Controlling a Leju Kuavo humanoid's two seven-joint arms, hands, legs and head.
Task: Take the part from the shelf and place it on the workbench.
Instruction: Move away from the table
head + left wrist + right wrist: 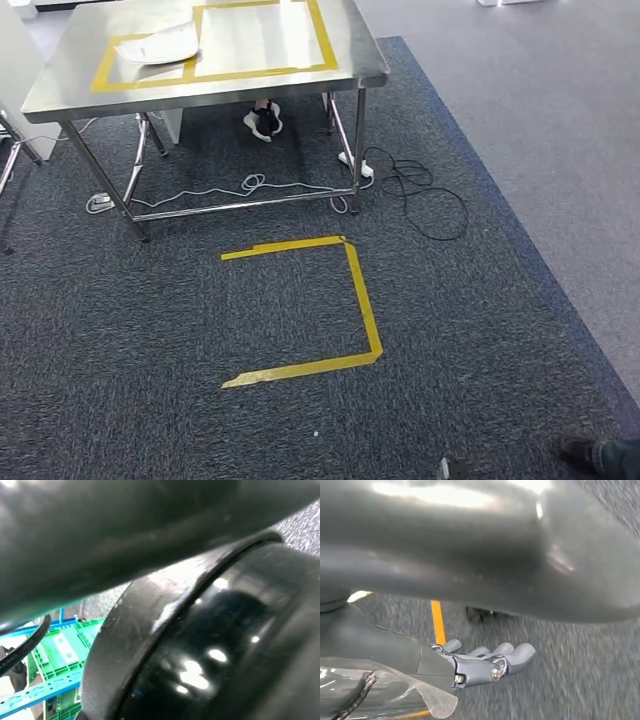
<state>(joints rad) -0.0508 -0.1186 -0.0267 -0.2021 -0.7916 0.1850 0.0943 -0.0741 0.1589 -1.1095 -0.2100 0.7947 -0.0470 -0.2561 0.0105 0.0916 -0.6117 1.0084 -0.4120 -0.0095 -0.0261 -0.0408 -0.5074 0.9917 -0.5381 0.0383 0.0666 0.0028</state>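
Part, a pale curved sheet (160,43), lies on steel desk (226,75); right hand (486,662) empty, fingers straight; left hand unclear. Next: another shelf trip, likely.

1. The head view is evenly and brightly lit from above; the steel bench (226,60) shows a pale glare across its top.
2. A soft shadow lies on the carpet (189,320) under the bench, and the picture is sharp throughout.
3. The left wrist view is dark and badly out of focus, with small white highlights on a glossy black surface; a green crate (60,650) is brighter and clearer.
4. The right wrist view is blurred: the floor is smeared and a bright streak of glare runs along the top; the right hand (490,662) is moderately sharp.
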